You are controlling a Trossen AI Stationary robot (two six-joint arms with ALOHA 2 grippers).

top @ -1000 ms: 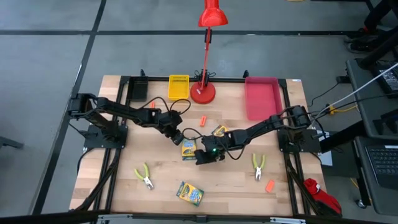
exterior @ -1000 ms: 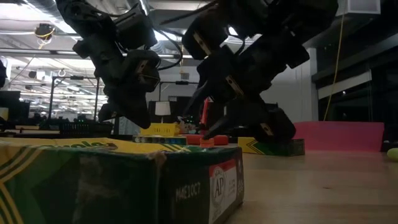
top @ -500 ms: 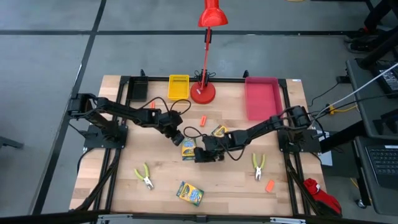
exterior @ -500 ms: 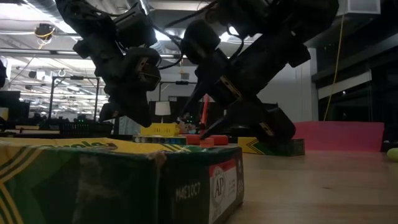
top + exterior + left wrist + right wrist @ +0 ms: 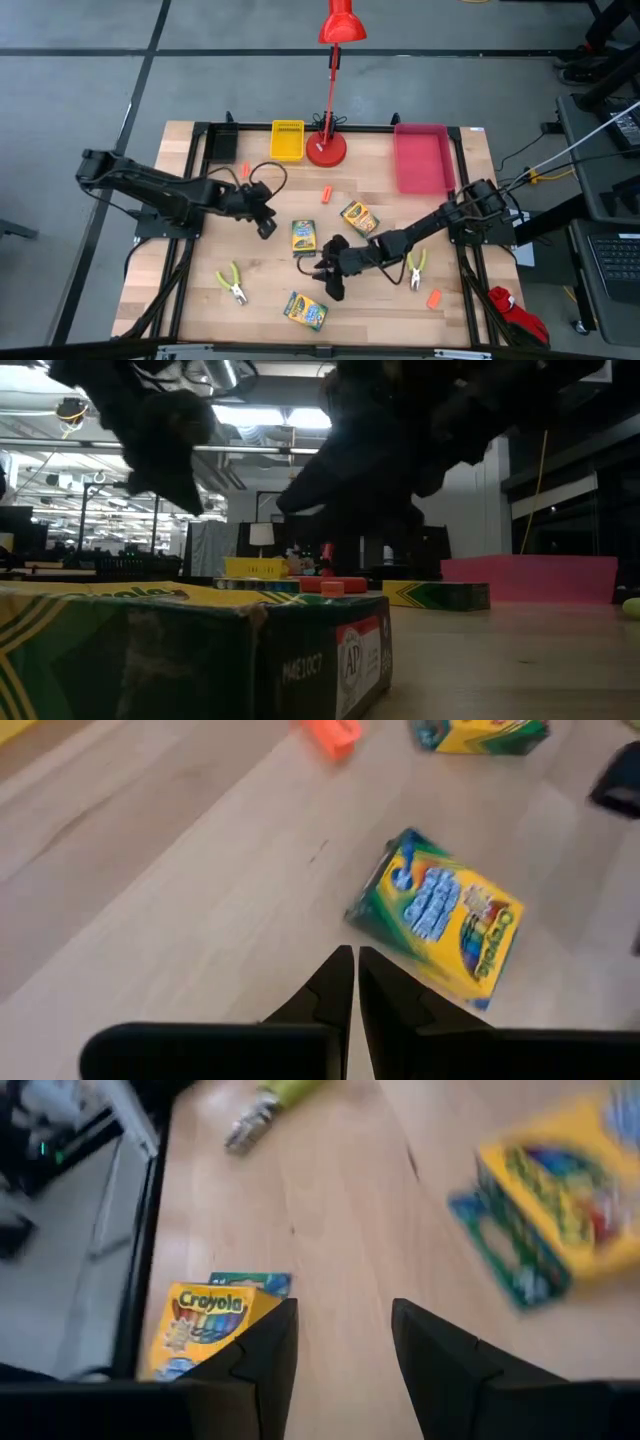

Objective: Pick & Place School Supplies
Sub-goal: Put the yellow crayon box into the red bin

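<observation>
Nearest the front edge of the tabletop [image 5: 180, 290] lies one crayon box [image 5: 305, 311]; the low view shows its printed end face, which the high view does not. Left of it lie pliers [image 5: 232, 283]. Right of it lie a second pair of pliers [image 5: 415, 268] and, nearer the front, an orange piece [image 5: 434, 298].

The right tool [image 5: 331, 281] hangs just behind the front box with its fingers spread and holding nothing; its wrist view shows the gap, with that box beyond one finger.

Farther back, a second box [image 5: 304, 236] lies mid-tabletop and a third [image 5: 358, 216] to its right. The left tool [image 5: 266, 225] sits just left of the second box, apart from it; its wrist view shows the fingers pressed together, empty.

Beyond these lie another orange piece [image 5: 326, 192] and a third [image 5: 244, 170] by the left arm.

At the back stand a yellow tray [image 5: 287, 140], a lamp [image 5: 327, 148] and a pink tray [image 5: 421, 158]; from above, nothing shows in either tray.
</observation>
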